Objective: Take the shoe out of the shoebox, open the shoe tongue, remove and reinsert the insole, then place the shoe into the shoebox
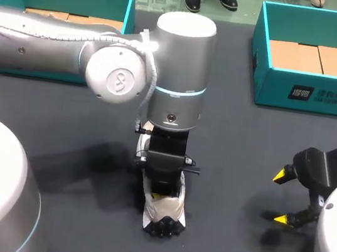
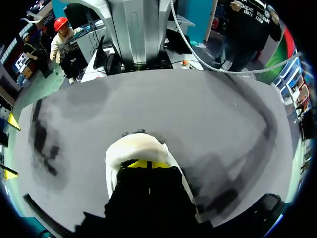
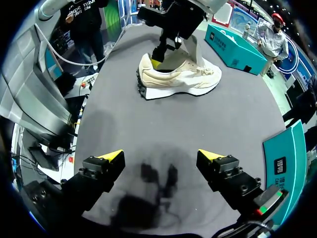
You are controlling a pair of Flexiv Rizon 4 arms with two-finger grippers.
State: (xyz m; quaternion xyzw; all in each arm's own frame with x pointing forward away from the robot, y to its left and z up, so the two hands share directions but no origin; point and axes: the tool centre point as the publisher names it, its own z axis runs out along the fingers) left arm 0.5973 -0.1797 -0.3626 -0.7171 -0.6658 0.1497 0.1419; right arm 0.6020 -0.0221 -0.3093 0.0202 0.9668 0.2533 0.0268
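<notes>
- While the left gripper (image 2: pixel 146 163) sits inside the shoe (image 3: pixel 178 79), clearly the nearer arm, I cannot tell its grip
- Shoe upright on its sole, heel just ahead of that gripper, toe behind
- Right gripper (image 3: pixel 161 156) spread wide, empty, shoe well ahead

Bright overhead light casts soft shadows on the table (image 1: pixel 242 143) beneath the left arm (image 1: pixel 177 70) and right gripper (image 3: pixel 159 154); faint glare on the arm.

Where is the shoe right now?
In the head view the shoe lies in the middle of the table, directly under the left hand; the right hand is off to its right.
</notes>
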